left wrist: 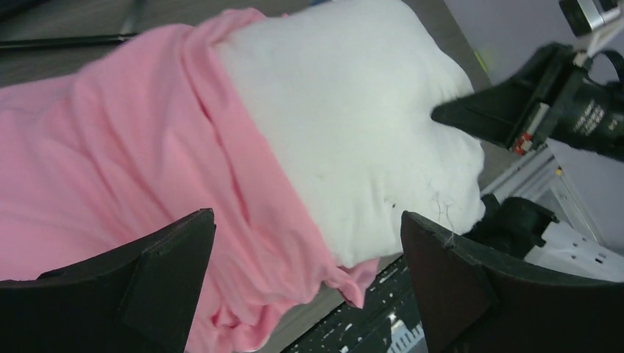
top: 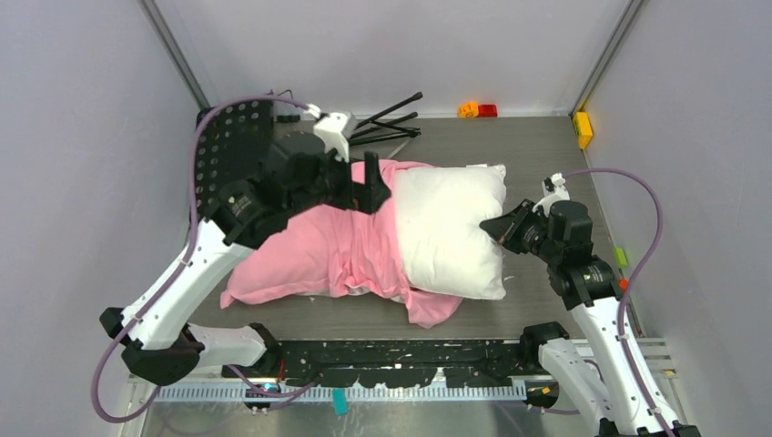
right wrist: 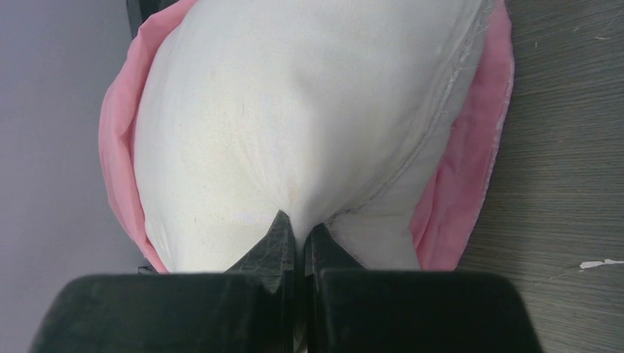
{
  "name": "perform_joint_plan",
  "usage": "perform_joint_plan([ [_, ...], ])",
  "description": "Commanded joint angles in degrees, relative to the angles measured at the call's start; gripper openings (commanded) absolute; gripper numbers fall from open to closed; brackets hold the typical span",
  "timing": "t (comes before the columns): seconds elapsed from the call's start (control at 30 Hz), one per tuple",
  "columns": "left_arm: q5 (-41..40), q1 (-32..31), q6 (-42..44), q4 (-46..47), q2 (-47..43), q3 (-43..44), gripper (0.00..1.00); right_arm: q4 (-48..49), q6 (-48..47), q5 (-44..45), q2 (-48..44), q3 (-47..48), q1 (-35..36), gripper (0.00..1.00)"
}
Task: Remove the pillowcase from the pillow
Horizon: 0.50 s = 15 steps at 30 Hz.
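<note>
The white pillow (top: 451, 228) lies across the table, its right half bare. The pink pillowcase (top: 309, 250) covers its left half, bunched in folds at the pillow's middle. My right gripper (top: 492, 226) is shut on the pillow's right end and pinches a fold of white fabric (right wrist: 298, 198). My left gripper (top: 364, 187) hovers open above the bunched pillowcase edge, holding nothing. In the left wrist view its fingers (left wrist: 169, 272) spread wide over the pillowcase (left wrist: 110, 162) and the pillow (left wrist: 353, 125). The right wrist view shows pink pillowcase (right wrist: 460, 184) behind the pillow.
A black folded tripod (top: 391, 123) lies at the back of the table. Small orange and red blocks (top: 478, 110) and a yellow block (top: 583, 127) sit near the back right. A perforated black panel (top: 223, 146) stands at the back left. Grey walls enclose the table.
</note>
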Motion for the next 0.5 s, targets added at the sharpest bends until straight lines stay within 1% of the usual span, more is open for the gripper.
perform_joint_plan([
  [0.0,-6.5,-8.8,-5.8,1.2,1.3,-5.6,1.00,7.9,2.4,-3.4,-0.7,0.7,0.1,0.00],
  [0.13,-11.6,-16.4,-9.3,1.7,0.9,-9.5,1.00,7.6,2.4,-3.0,-1.0,1.2,0.1,0.00],
  [0.27,-19.9,-23.8,-12.0,-1.0,2.7,-10.4,1.00,7.5,2.4,-2.6,-1.0,1.6,0.1,0.00],
  [0.37,-25.8,-26.1,-15.3,-4.1,3.9,-10.7,1.00,7.9,2.7,-2.5,-0.8,1.7,0.1,0.00],
  [0.47,-27.8,-26.2,-17.0,-0.5,3.4,-14.7,1.00,8.4,3.1,-2.8,-0.4,1.9,0.1,0.00],
])
